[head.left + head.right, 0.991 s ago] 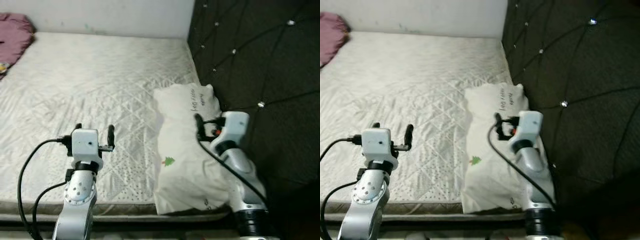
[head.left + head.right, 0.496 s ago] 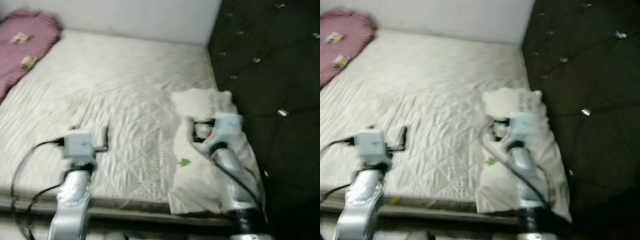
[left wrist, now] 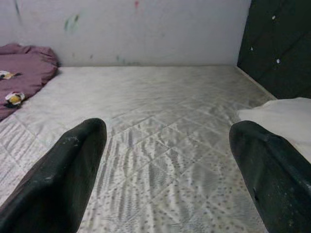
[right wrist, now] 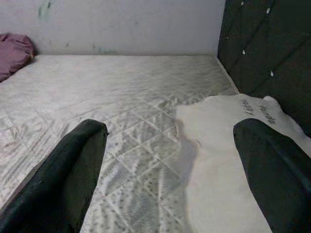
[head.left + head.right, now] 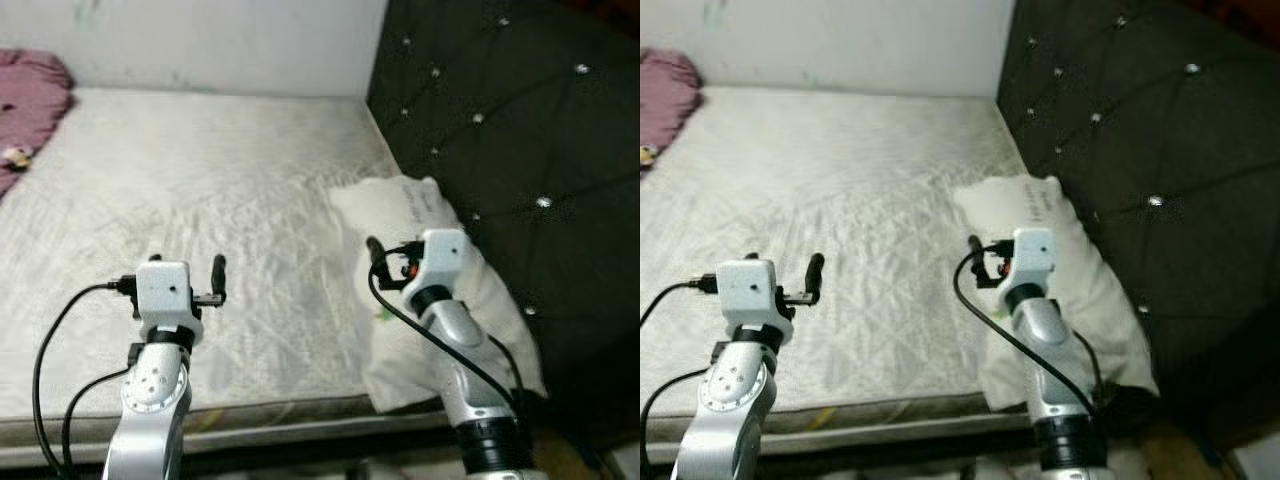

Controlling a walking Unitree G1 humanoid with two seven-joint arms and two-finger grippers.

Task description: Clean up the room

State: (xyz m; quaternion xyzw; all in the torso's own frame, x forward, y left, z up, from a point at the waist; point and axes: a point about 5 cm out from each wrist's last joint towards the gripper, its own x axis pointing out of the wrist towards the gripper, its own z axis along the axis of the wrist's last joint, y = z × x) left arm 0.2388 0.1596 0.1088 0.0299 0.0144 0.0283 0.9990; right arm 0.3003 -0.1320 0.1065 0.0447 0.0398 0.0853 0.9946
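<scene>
Against the headboard (image 5: 520, 130), at three o'clock in the eye views, lies the white pillow (image 5: 470, 290), probably set there deliberately; since a second ago the camera swung right. Wrist views: left gripper (image 3: 167, 160) and right gripper (image 4: 170, 165) hover spread wide, empty, above the mattress (image 3: 160, 102).

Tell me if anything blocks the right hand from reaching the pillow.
Nothing visible does. The right hand hovers open above the near part of the white pillow, which lies on the mattress against the dark headboard. Only bare mattress and pillow fabric show between its fingers.
</scene>
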